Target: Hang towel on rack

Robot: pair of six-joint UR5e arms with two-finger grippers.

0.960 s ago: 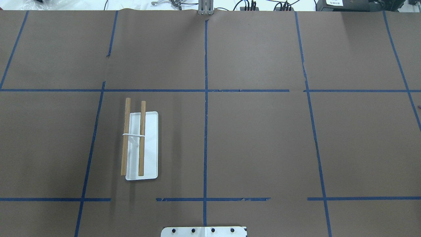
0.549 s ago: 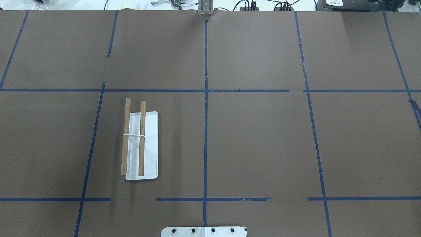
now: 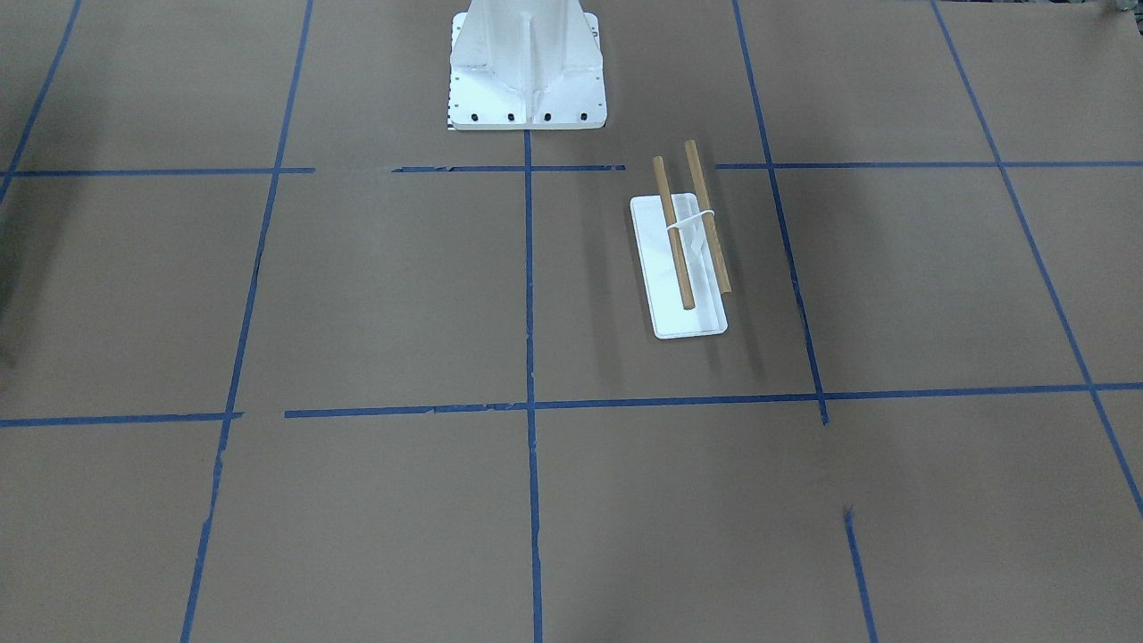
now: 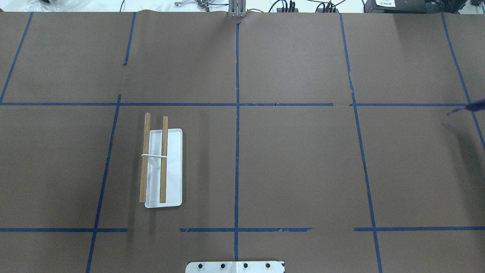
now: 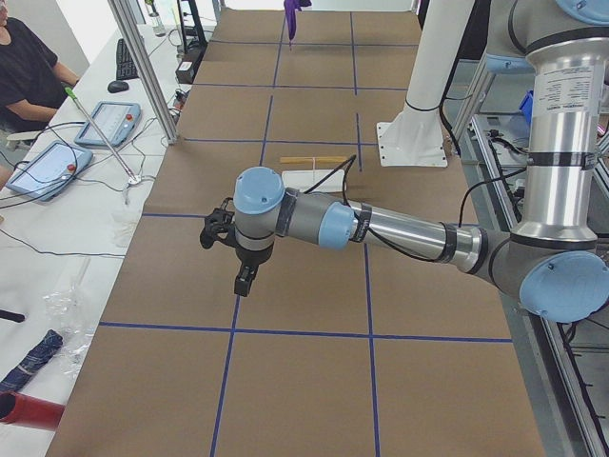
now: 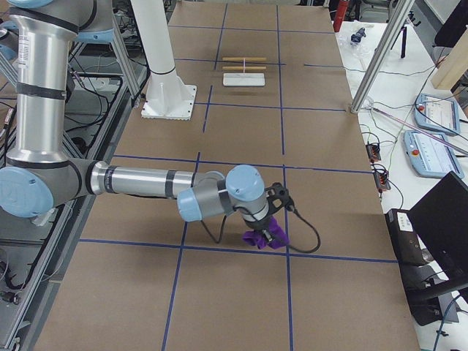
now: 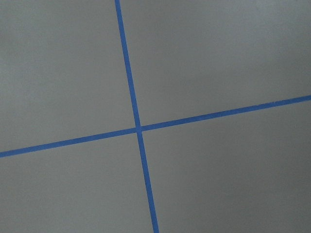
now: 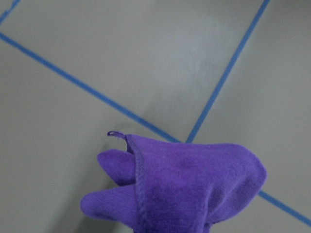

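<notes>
No writing is legible anywhere. The white label (image 4: 385, 3) on the far black box (image 4: 407, 6) is too small.

Rack (image 4: 163, 163) stands on the table (image 4: 295, 167) in the robot's left half, ahead and to the left of the pedestal (image 3: 525, 62). Towel (image 6: 265, 238) is above the table's right end, well apart from the rack.

rack (image 4: 163, 170) on surface (image 4: 303, 170) left of centre line, open room on all sides and above it, white pedestal (image 3: 527, 62) apart toward robot-side edge
</notes>
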